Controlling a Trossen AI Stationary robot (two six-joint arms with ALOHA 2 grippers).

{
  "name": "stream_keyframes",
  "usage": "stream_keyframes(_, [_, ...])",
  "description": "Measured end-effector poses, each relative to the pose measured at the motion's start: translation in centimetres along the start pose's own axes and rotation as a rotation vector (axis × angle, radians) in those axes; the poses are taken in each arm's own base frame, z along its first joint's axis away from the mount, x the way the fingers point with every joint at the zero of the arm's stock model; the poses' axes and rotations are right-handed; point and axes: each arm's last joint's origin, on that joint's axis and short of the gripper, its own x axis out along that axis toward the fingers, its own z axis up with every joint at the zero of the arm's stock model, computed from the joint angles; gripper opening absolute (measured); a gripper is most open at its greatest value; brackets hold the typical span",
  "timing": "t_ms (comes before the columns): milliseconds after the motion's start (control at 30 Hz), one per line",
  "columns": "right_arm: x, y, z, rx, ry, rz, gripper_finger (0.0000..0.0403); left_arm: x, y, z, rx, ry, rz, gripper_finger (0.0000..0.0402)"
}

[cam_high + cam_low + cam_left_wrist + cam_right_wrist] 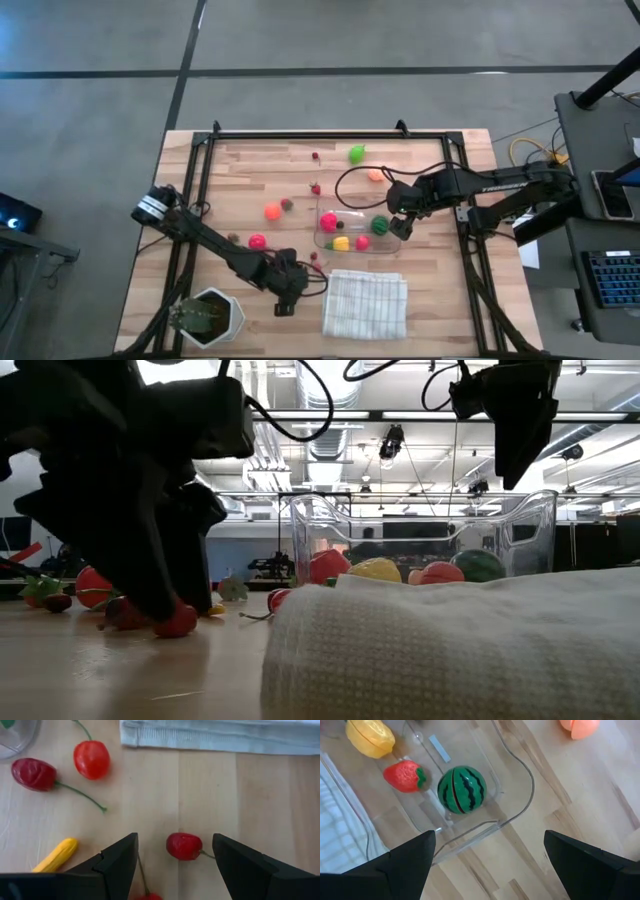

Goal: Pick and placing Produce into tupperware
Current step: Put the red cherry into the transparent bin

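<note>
The clear tupperware (352,214) sits mid-table and holds a pink fruit (328,221), a yellow one (370,739), a strawberry (405,776) and a striped watermelon ball (461,790). My right gripper (490,834) hangs open above its right end (400,228), touching nothing. My left gripper (285,303) is low over the table near the front, left of the cloth. It is open, with a small red berry (184,846) lying on the wood between its fingers, apart from both. Three more red berries (91,759) (34,774) and a yellow piece (56,856) lie close by.
A folded white cloth (365,303) lies just right of my left gripper. A potted plant (210,318) stands at the front left. Loose produce lies farther back: green (356,153), orange (272,211) (375,175) and pink (258,241) pieces. A black cable (345,195) loops over the table.
</note>
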Motion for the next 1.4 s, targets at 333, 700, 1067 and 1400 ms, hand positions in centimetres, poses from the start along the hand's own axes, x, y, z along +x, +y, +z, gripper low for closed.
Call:
stream_keyframes(333, [-0.2, 0.0, 0.1, 0.001, -0.007, 0.005, 0.0365, 0.5, 0.0, -0.2, 0.006, 0.017, 0.007, 0.0193])
stream_keyframes(700, [-0.1, 0.0, 0.1, 0.001, -0.005, 0.004, 0.0365, 0.5, 0.0, -0.2, 0.005, 0.021, -0.005, 0.0061])
stream_keyframes(1067, [-0.2, 0.0, 0.1, 0.013, -0.007, 0.006, 0.0365, -1.1, 0.1, 0.5, -0.01, -0.028, -0.015, 0.0042])
stream_keyframes(1400, [-1.2, 0.2, 0.7, 0.022, -0.081, 0.059, 0.0365, -9.7, 2.8, 4.6, 0.047, -0.316, 0.147, 0.0041])
